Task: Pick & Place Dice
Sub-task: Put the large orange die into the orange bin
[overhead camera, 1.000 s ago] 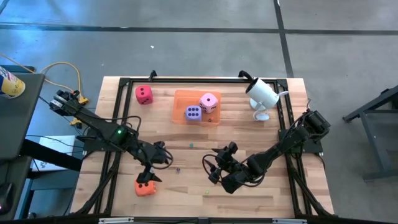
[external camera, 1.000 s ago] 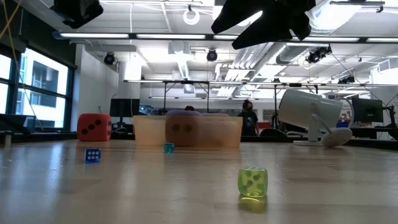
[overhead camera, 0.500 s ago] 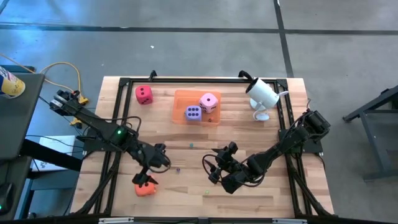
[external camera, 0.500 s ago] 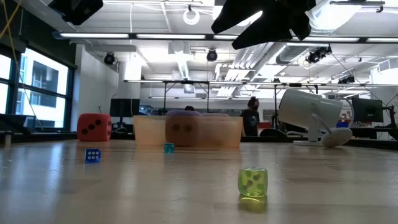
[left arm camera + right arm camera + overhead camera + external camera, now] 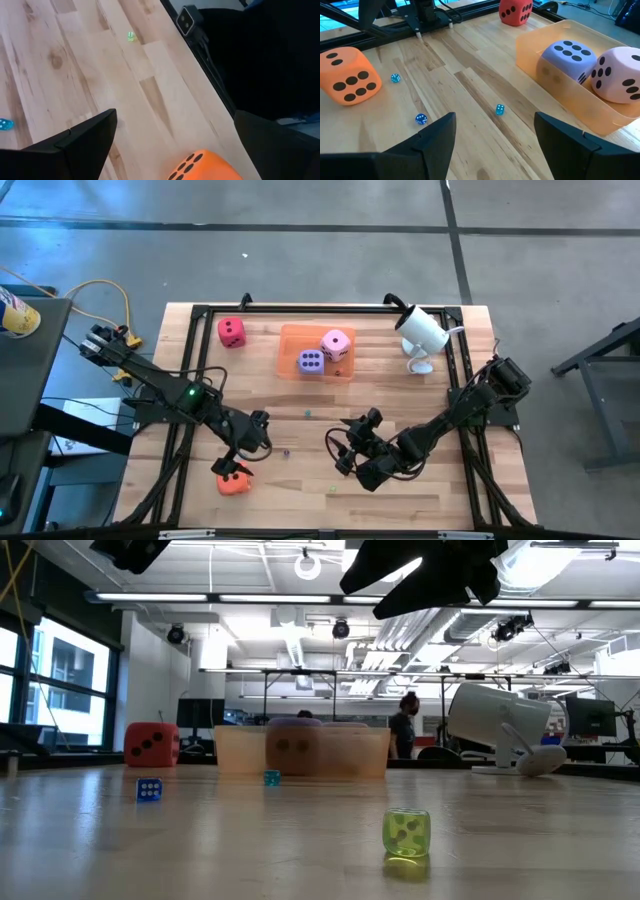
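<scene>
A: Start with the biggest thing. Where does the job stand?

B: The pale wooden table [image 5: 420, 485] carries a translucent orange rectangular tray [image 5: 288, 352], well beyond both grippers. Two dice already sit inside it: the soft purple cube with dark pips [image 5: 310, 362] and the soft light pink cube [image 5: 336, 343], side by side. I'd judge that half done.

A: And the other two?

B: The red-magenta cube [image 5: 231, 331] sits outside the tray, well ahead of the left gripper [image 5: 237, 464]. The soft orange cube [image 5: 234, 483] lies directly under that gripper, near the table's front edge.

A: Is the orange one grasped?

B: No. In the left wrist view the fingers [image 5: 85, 135] are spread wide, with the cube's top showing low between them and clear of both. So the pick looks about to happen.

A: The right arm?

B: The right gripper [image 5: 347, 450] hovers mid-table, jaws parted and empty, the tray ahead of it.

A: Anything smaller?

B: A tiny blue die [image 5: 421, 119], a teal one [image 5: 500, 109] and a green one [image 5: 406, 833] lie scattered on the wood.
</scene>
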{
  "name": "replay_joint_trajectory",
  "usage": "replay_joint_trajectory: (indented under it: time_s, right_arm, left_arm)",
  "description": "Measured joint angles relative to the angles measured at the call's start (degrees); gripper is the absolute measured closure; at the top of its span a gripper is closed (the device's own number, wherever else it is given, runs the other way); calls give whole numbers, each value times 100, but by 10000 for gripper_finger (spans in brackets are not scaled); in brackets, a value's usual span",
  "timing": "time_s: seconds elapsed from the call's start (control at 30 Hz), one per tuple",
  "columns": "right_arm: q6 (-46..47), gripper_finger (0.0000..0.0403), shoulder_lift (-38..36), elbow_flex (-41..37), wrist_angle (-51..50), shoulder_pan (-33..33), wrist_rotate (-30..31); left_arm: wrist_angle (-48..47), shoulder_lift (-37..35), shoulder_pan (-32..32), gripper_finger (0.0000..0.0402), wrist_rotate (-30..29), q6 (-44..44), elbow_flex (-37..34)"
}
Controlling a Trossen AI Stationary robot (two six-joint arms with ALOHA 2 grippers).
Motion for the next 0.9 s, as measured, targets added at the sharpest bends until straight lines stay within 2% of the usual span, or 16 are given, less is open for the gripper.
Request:
replay_joint_trajectory:
  time_s: [0.33,0.53,0.67,0.83,0.9]
  right_arm:
    - [0,145,0,0,0,-2,0]
    - [0,145,2,0,0,-2,-1]
    - [0,145,0,0,0,-2,-2]
    - [0,145,1,0,1,-2,-1]
    - [0,145,0,0,0,-9,15]
  left_arm:
    - [735,1,0,10,-174,-25,-2]
    - [1076,-1,0,10,-174,-1121,-1]
    - [257,1,-209,10,-266,-1216,262]
    - [-1573,136,-863,10,-1483,-2051,864]
    - [-1920,283,-1093,10,-1545,-2432,1047]
